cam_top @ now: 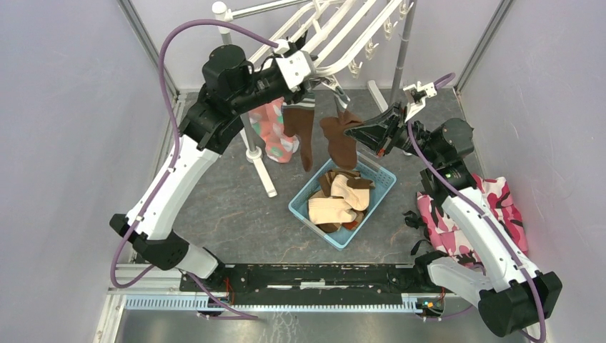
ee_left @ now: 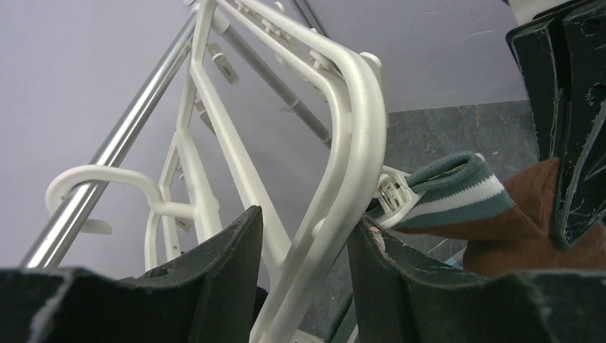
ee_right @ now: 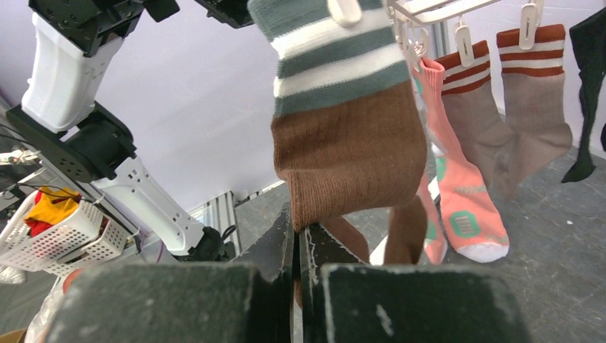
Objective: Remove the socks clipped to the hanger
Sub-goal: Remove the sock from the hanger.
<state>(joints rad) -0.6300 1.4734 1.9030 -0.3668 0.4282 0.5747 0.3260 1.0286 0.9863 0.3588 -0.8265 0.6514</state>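
Straddling the hanger rail half-open, the left gripper likely steadied it. The right gripper pinched the brown sock tight, ready to pull.

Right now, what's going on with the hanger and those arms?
The right gripper has its jaws shut on the brown sock with the green-and-white cuff, which a clip holds on the white hanger. The left gripper has its jaws straddling the hanger's frame beside that clip, not clamped. Several socks lie in the blue basket below; other socks hang clipped.

socks hanging from hanger, basket below them, cloth heap right of basket
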